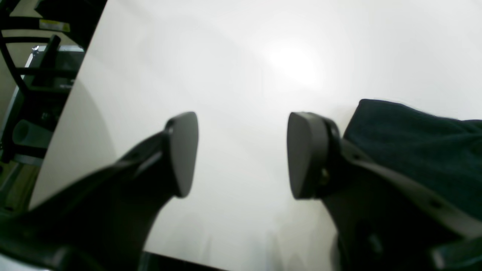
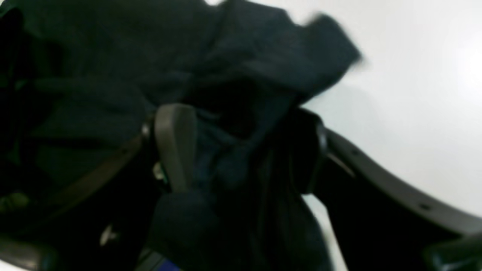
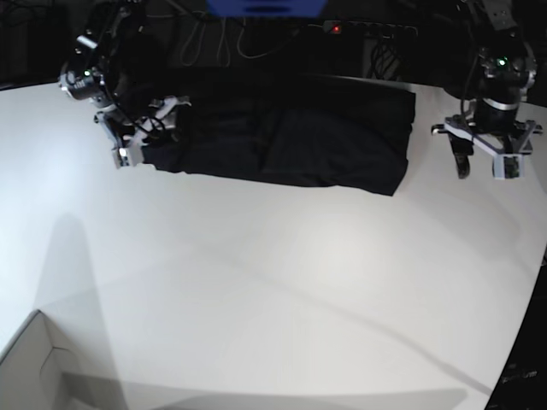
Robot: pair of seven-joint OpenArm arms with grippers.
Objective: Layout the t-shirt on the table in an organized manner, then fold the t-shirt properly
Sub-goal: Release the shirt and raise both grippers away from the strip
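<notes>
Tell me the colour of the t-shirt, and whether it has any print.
Plain black, no visible print; the t-shirt shows best in the base view.

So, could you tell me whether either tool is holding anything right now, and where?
The left tool is empty. T-shirt fabric lies between the right tool's jaws; a hold cannot be told.

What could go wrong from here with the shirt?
1. The right gripper has bunched folds of the t-shirt between its wide jaws; they could snag or drag and undo the layout.
2. The left gripper is open over bare table, beside the shirt's edge, so only one side may get pulled.
3. The shirt lies along the far table edge and might slide off.
</notes>
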